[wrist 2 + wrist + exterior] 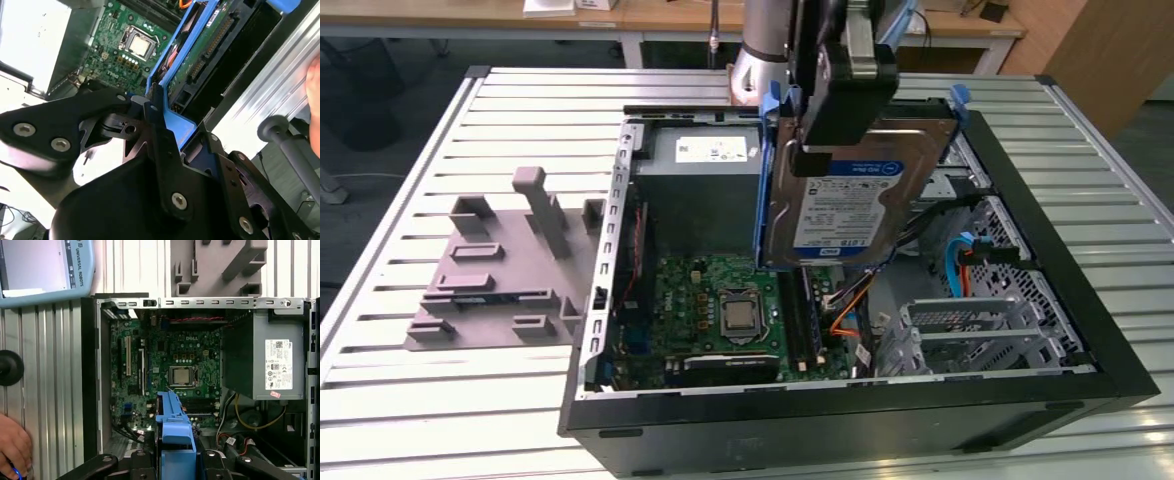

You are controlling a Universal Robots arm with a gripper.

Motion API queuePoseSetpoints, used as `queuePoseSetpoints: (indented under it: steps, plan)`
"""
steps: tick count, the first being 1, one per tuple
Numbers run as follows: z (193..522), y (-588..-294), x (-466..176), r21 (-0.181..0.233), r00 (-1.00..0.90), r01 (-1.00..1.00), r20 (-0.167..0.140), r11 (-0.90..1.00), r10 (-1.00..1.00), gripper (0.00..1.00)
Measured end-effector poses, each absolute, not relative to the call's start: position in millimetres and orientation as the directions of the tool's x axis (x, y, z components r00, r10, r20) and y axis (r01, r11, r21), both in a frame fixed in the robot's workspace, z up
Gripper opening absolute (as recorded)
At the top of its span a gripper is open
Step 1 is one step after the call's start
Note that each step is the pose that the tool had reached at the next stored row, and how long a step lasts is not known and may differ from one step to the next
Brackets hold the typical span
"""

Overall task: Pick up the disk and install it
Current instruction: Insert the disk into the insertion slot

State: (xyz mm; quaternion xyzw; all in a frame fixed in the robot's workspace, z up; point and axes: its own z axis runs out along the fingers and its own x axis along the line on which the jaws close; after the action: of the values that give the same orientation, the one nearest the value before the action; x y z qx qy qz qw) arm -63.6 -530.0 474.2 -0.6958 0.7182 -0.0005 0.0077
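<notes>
Gripper (843, 132): closed on the disk (854, 205), clamping it at its upper end. In both wrist views the disk's blue rail (172, 122) (175, 422) sits pinched between the black fingers.

Disk: held upright in the air over the open computer case (854, 420), with its label facing the exterior camera. It hangs just to the exterior view's right of the grey power supply box (700, 165) and above the far right part of the motherboard (720, 310). Contact with the case interior cannot be determined.

Surroundings: the case lies on a slatted metal table (454, 400). A grey moulded fixture (500, 275) lies on the table on the exterior view's left of the case. A person's hand (12, 447) is over the table beside the case.
</notes>
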Motion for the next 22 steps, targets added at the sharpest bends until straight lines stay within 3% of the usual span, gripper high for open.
queuePoseSetpoints:
  steps: [22]
  plan:
    - [466.8,-569.6,-23.0,-0.012,-0.032,-0.999,-0.010,0.032,-0.999,0.36]
